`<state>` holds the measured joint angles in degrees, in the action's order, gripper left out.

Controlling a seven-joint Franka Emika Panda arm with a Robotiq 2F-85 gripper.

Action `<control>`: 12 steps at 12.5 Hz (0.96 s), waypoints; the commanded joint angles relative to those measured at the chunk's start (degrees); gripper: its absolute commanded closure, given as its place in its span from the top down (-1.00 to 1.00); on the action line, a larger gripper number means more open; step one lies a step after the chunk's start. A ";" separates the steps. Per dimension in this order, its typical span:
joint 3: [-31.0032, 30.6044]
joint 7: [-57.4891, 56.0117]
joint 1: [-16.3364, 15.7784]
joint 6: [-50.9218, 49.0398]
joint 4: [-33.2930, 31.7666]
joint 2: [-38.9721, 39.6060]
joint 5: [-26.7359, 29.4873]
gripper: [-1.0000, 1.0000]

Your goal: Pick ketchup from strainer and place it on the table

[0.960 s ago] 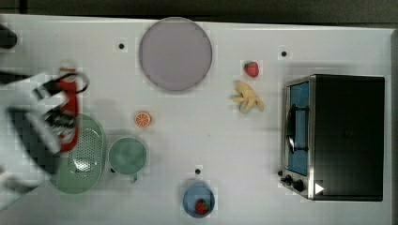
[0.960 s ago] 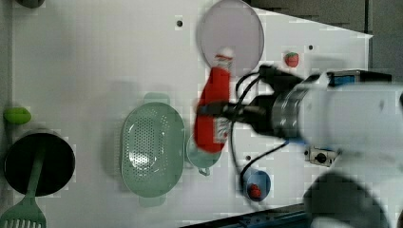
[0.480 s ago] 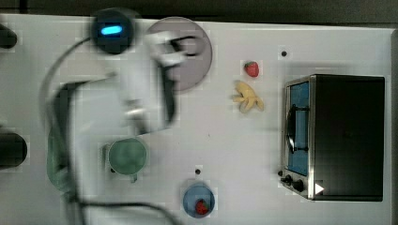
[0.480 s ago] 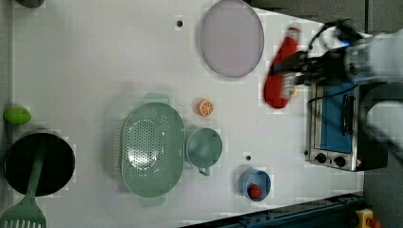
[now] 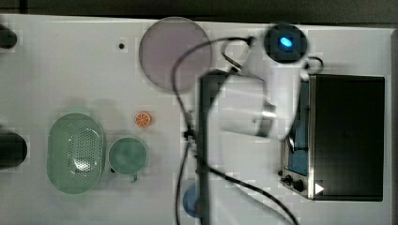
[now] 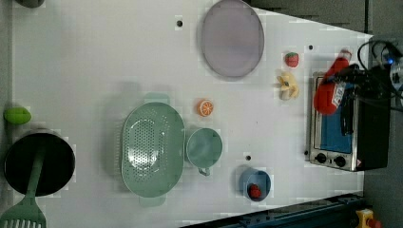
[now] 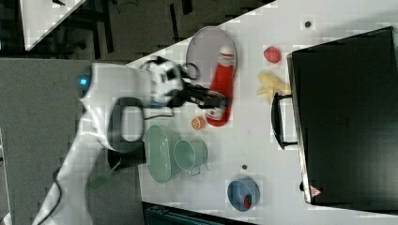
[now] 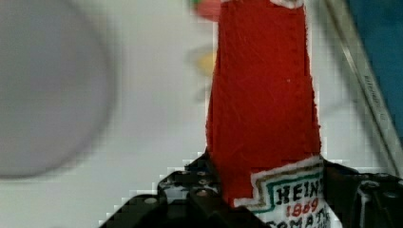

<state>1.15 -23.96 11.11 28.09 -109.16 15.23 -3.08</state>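
Gripping ketchup (image 8: 262,95) in gripper (image 8: 266,199).

In the left view, the strainer (image 6: 152,149) sits lower left of centre on the table (image 6: 95,61), with the cup (image 6: 204,147) touching its right side. The orange slice (image 6: 205,108) lies just above the cup. The plate (image 6: 232,38) is at top centre. The oven (image 6: 344,126) stands at the right edge, the ketchup (image 6: 329,90) before its upper left corner. A small bowl (image 6: 255,184) lies lower right.
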 commanded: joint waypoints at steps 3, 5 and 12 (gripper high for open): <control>-2.31 -4.64 -2.57 9.57 -12.15 -0.55 0.40 0.21; -3.28 -3.59 -2.65 14.93 -16.44 -0.11 0.44 0.21; -5.44 -3.33 -2.95 21.18 -19.05 2.04 0.44 1.00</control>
<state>-6.34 -25.93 7.90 48.15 -129.81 21.07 -3.59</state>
